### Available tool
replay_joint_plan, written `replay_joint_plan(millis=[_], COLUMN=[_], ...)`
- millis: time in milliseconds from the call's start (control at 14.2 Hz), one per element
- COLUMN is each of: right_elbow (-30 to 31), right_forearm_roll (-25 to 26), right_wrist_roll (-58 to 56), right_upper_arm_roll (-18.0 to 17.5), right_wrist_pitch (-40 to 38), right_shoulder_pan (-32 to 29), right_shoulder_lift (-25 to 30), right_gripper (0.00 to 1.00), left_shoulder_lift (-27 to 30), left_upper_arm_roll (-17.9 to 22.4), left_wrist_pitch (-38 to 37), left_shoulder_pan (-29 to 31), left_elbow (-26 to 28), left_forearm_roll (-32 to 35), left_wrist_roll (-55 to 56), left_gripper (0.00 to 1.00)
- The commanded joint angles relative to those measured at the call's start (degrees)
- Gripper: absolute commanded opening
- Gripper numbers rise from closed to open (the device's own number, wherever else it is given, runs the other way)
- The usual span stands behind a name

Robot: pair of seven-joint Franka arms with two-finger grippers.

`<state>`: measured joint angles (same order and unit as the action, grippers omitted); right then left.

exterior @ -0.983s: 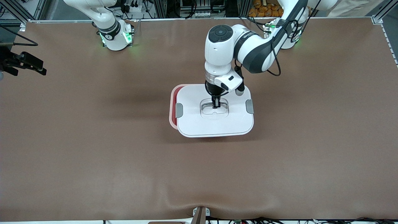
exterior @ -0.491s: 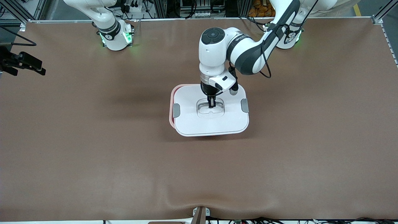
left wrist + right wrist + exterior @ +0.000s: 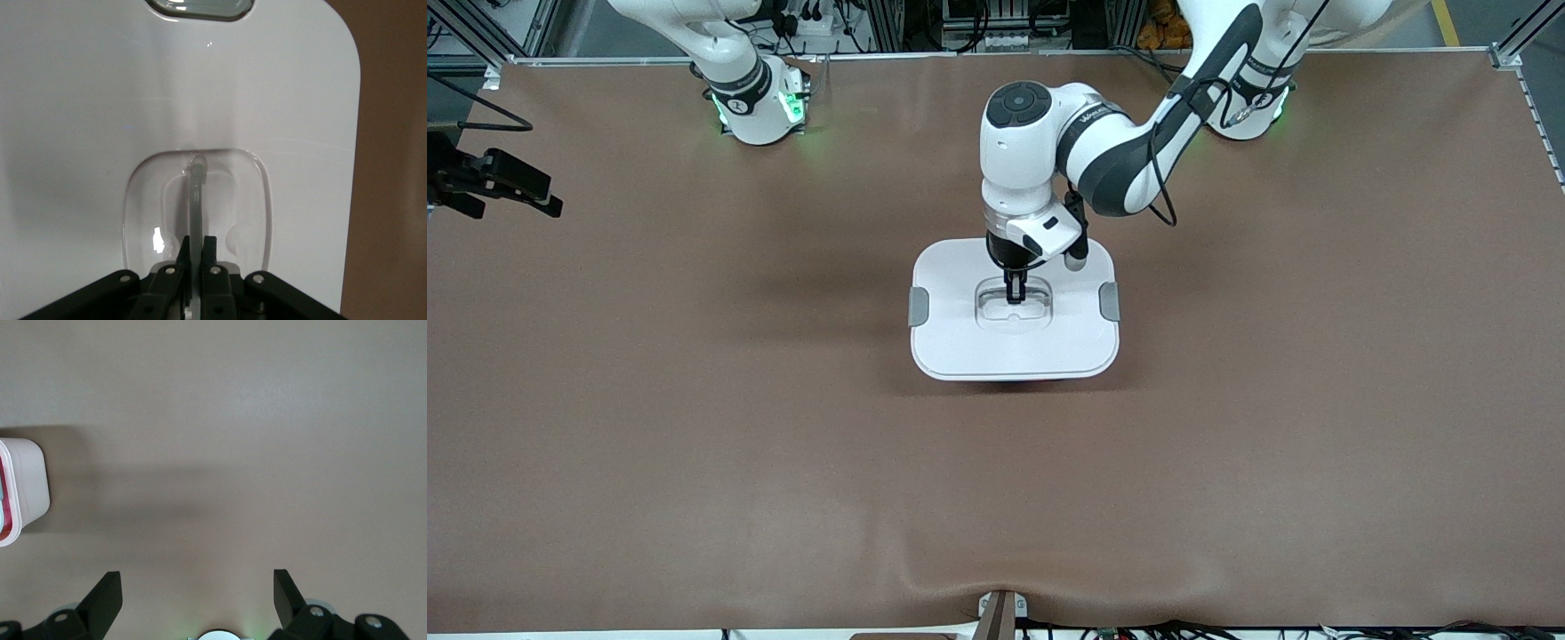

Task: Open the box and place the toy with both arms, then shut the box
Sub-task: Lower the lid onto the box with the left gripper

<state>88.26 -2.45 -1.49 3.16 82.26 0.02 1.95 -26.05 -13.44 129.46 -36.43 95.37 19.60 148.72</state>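
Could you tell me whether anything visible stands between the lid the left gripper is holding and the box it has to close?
Nothing visible does. The left gripper is shut on the clear handle of the lid, which covers the box from above. The right wrist view shows the lid's edge over the pink box. The right gripper waits open, apart.

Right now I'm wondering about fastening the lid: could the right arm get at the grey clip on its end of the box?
Probably yes. The right gripper waits open over bare table, and nothing lies between it and that clip; the left gripper only holds the lid's handle.
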Motion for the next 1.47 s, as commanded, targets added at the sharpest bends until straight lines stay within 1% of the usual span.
replay_joint_plan(millis=[0, 281, 491, 843, 1404], right_elbow=[0.2, 0.0, 0.1, -0.3, -0.4], right_forearm_roll=[-1.2, -0.2, -0.1, -0.1, -0.2], right_wrist_roll=[0.8, 0.7, 0.7, 0.3, 0.2], right_upper_arm_roll=[0.2, 0.1, -0.1, 0.1, 0.0], right_wrist_pitch=[0.2, 0.4, 0.6, 0.9, 0.8], right_shoulder_pan=[-0.7, -0.8, 0.0, -1.8, -1.9], right_shoulder_lift=[0.8, 0.8, 0.5, 0.4, 0.4], right_gripper=[1.0, 1.0, 1.0, 1.0, 1.0], left_shoulder_lift=[0.6, 0.8, 0.8, 1.0, 1.4], left_upper_arm_roll=[0.3, 0.2, 0.1, -0.1, -0.1], left_wrist_pitch=[1.2, 1.6, 2.9, 3.4, 5.2], left_shoulder_pan=[-0.4, -0.9, -0.9, -0.8, -0.8], left_elbow=[1.0, 2.8, 2.9, 3.5, 5.4], left_forearm_roll=[1.8, 3.9, 3.9, 4.0, 4.0], left_wrist_roll=[1.5, 1.5, 1.6, 1.6, 1.5], left_gripper=[0.0, 0.0, 0.0, 0.0, 0.0])
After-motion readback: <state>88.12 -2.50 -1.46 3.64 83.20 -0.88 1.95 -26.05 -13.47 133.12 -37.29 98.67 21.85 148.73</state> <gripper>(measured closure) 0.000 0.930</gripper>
